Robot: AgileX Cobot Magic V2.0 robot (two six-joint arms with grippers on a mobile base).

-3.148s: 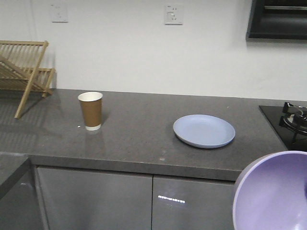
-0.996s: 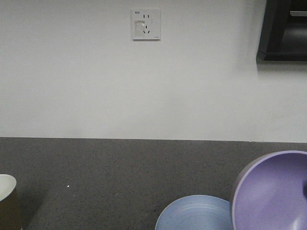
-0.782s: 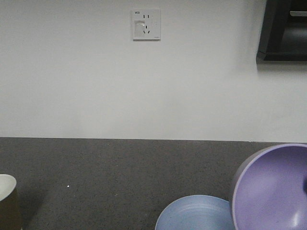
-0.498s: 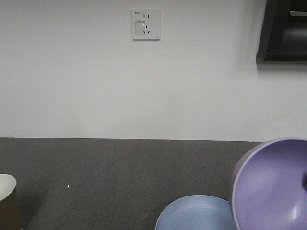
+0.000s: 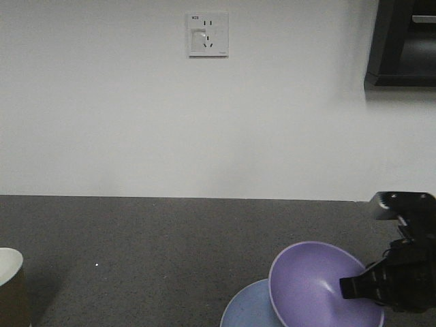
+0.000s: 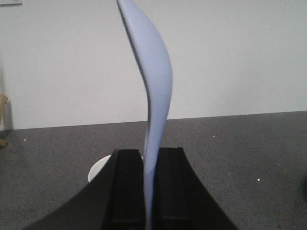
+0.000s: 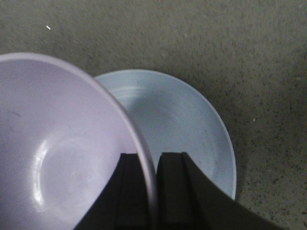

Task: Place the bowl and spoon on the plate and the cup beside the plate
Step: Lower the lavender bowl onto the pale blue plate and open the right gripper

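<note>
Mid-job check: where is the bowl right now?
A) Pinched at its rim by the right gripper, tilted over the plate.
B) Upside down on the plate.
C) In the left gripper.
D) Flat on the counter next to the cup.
A: the right gripper is shut on the rim of the bowl, which tilts over the plate; the left gripper holds the spoon.

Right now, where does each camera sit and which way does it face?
Front: robot-mounted, faces counter and wall; right gripper holds the bowl over the plate, cup lower left.
Left wrist: behind the left gripper, looking level at the wall; it clamps the spoon.
Right wrist: looks down past its fingers onto bowl and plate, which the front view shares.
</note>
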